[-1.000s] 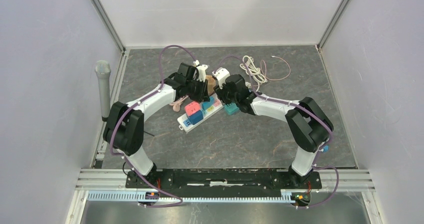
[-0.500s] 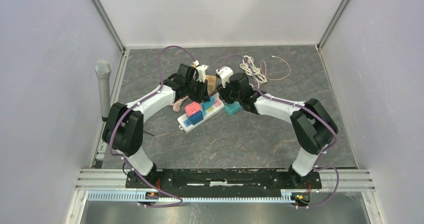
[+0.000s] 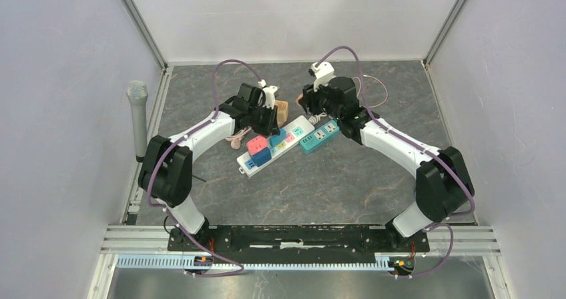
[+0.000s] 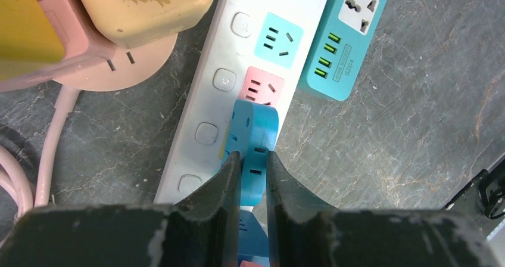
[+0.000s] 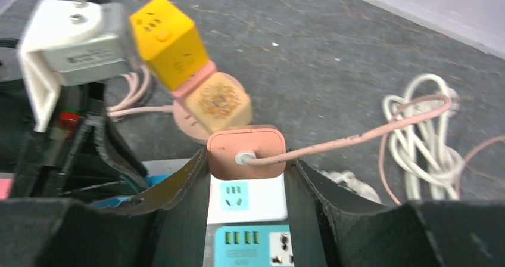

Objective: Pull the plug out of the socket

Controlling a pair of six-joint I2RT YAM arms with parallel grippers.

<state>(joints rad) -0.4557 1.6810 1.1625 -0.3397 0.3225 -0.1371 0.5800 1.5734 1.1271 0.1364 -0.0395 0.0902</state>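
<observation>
Right gripper (image 5: 247, 165) clamped on pink plug (image 5: 245, 151) — held over the white power strip (image 5: 247, 198), toward the table's (image 3: 334, 185) far edge. Left gripper (image 4: 251, 160) nearly closed — tips over blue adapter (image 4: 255, 115).

Left gripper (image 4: 253, 161), right gripper (image 5: 246, 160): both clamped.

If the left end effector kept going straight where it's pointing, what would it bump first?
Probably the light-blue adapter on the white power strip; the left end effector looks almost on it, though depth is unclear.
</observation>
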